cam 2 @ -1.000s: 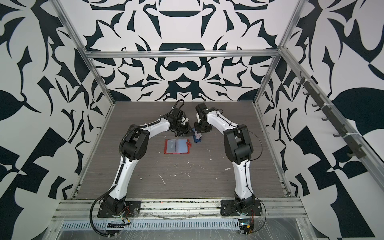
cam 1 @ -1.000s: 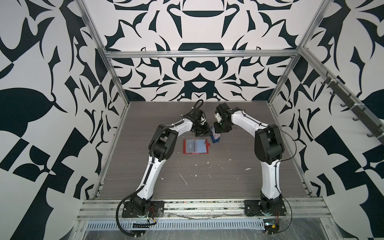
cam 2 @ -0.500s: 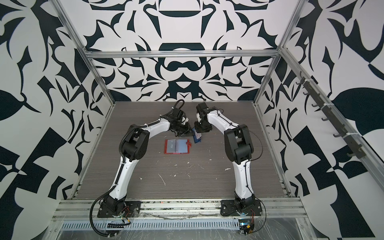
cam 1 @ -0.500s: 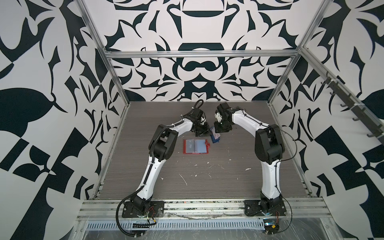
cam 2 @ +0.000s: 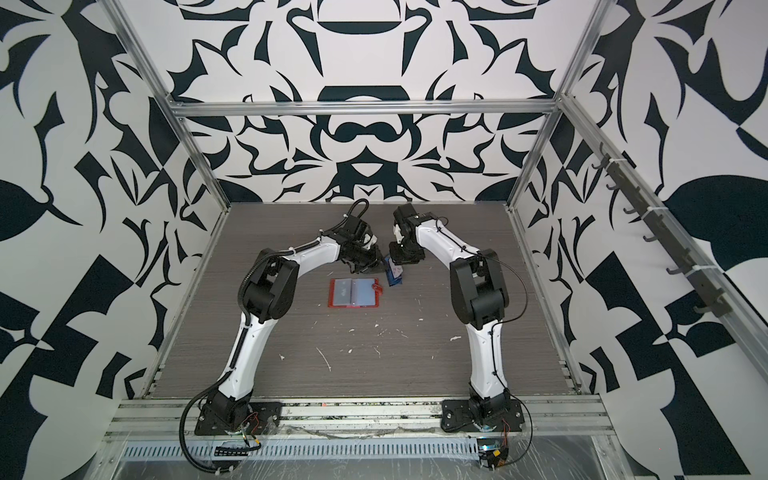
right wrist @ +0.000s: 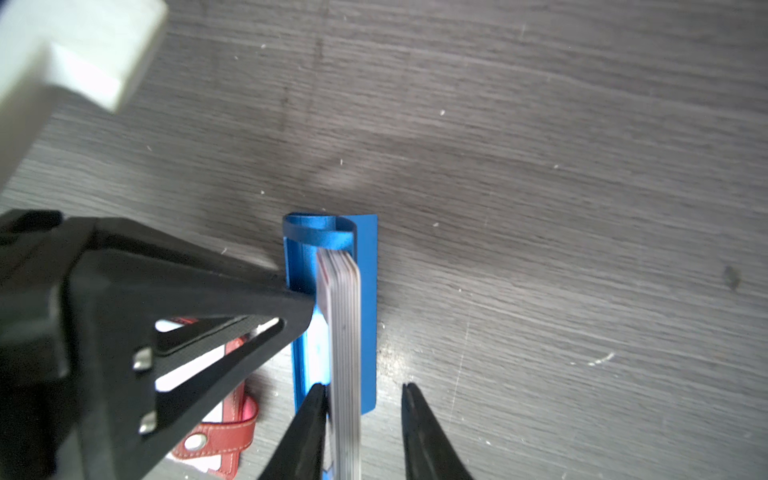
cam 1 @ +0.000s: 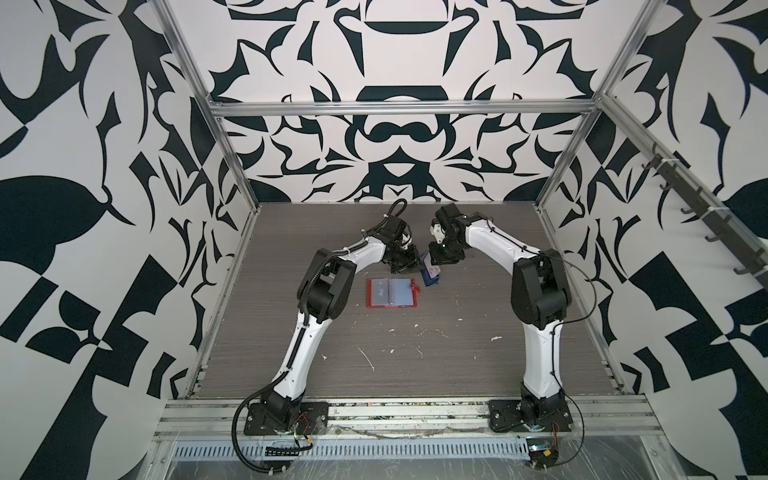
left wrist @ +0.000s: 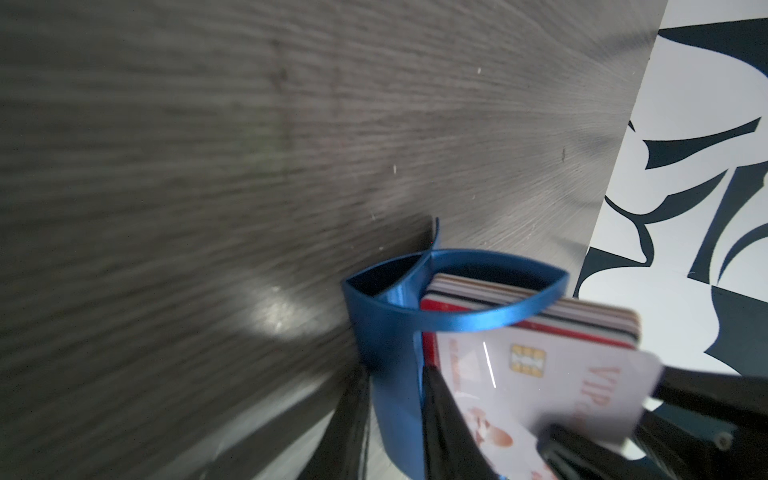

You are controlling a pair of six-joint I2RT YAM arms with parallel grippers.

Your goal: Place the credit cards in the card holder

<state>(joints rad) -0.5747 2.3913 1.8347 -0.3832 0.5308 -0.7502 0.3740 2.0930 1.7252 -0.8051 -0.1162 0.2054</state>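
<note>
In both top views my two arms meet at the far middle of the surface [cam 1: 415,361]. The left gripper [cam 1: 405,266] and the right gripper [cam 1: 436,261] face each other. The blue rack [cam 1: 428,279] stands between them with the credit cards [cam 1: 433,271] upright in it. The card holder [cam 1: 392,293] lies open and flat just on the near side of the left gripper, with its red tab toward the rack. From up here I cannot tell how wide either gripper stands.

In the left wrist view the blue rack [left wrist: 386,332] sits right at the tips of the left gripper [left wrist: 395,374]. Its side wall runs between the two dark fingers [left wrist: 444,419]. I read this gripper as narrow and pinched on that wall. The credit cards [left wrist: 498,299] stand just past the wall. The front white card [left wrist: 540,386], with its gold chip, leans off the stack.

In the right wrist view the right gripper [right wrist: 361,386] straddles the edge of the credit cards [right wrist: 343,332]. One finger [right wrist: 307,432] is right against the stack. The other stands apart past the blue rack's [right wrist: 368,291] back plate with a clear gap, so the jaws are partly open and grip nothing. The left gripper [right wrist: 299,316] comes in from the side, its tip at the rack wall. The card holder [right wrist: 232,436] shows its red strap beneath that gripper.
</note>
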